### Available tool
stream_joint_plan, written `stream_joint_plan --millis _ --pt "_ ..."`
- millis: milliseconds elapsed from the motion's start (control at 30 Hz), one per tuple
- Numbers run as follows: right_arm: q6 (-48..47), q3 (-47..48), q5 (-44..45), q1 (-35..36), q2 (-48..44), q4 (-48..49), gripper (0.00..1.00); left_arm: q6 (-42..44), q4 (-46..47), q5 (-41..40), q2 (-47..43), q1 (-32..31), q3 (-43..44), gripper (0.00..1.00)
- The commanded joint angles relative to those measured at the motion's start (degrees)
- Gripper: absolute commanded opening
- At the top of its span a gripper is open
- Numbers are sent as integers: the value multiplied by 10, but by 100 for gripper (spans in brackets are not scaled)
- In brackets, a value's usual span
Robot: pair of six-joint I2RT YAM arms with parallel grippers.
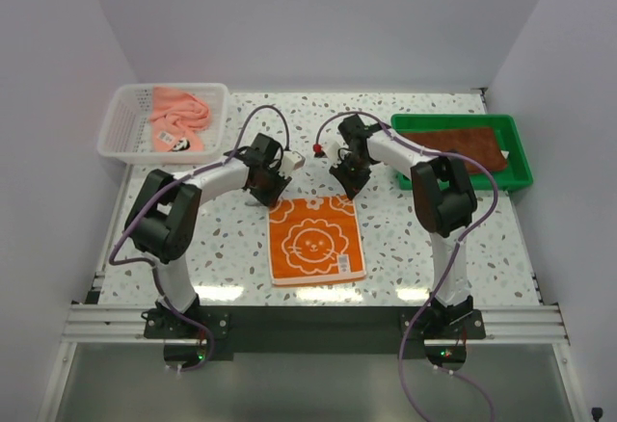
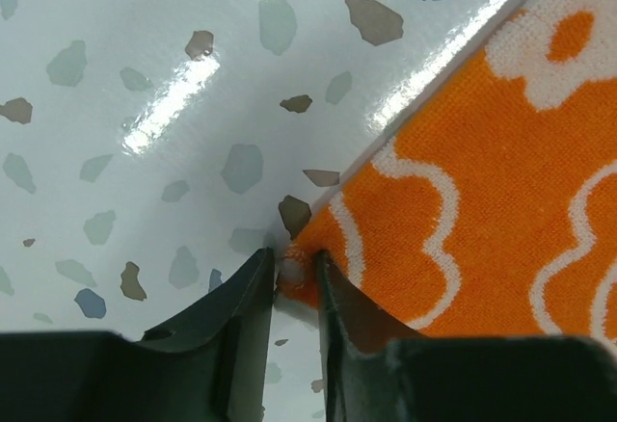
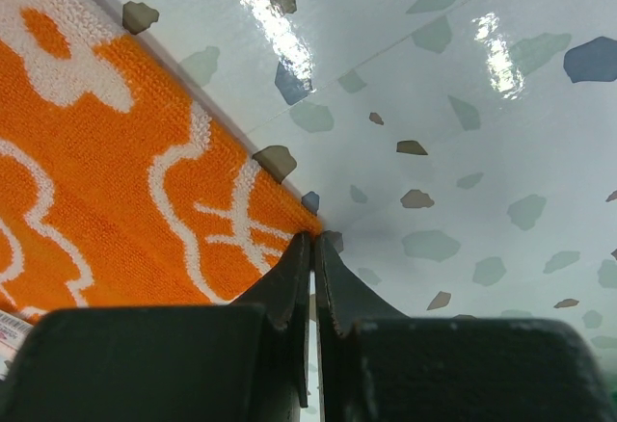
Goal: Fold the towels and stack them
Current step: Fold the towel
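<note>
An orange towel (image 1: 315, 240) with a white lion and flower pattern lies flat at the table's centre. My left gripper (image 1: 270, 194) is at its far left corner; in the left wrist view the gripper (image 2: 292, 270) is closing on that corner of the orange towel (image 2: 482, 181). My right gripper (image 1: 349, 188) is at the far right corner; in the right wrist view the gripper (image 3: 314, 241) is shut on the tip of the orange towel (image 3: 116, 181). A dark brown towel (image 1: 463, 145) lies in the green tray. A salmon pink towel (image 1: 178, 117) lies crumpled in the white basket. No hot pink towel is in view.
The white mesh basket (image 1: 114, 135) stands at the far left of the speckled table. The green tray (image 1: 522, 162) stands at the far right. A small red object (image 1: 317, 146) lies between the two arms, behind the orange towel.
</note>
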Motion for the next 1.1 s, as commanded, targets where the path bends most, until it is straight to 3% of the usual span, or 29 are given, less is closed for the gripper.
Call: stream_joint_plan --millis 0,67,133,400,533,833,1067 --pt "-2 -17 23 2 11 -14 0 6 -22 9 32 6 -19 27" --pt "-1 -16 25 1 5 -10 0 9 -25 -1 34 5 -15 6" --pt "7 -15 39 2 -5 -3 0 13 -30 -20 33 6 -3 0" --pt "46 4 107 1 -52 35 0 54 -39 -57 27 9 91 0" --pt "68 -3 124 0 -90 59 0 63 -25 -86 -2 8 98 0" --pt "114 -76 154 10 -187 71 0 13 0 -80 -103 5 8 0" --pt "201 -128 184 38 -249 27 0 -100 -44 -98 -172 -37 -40 0"
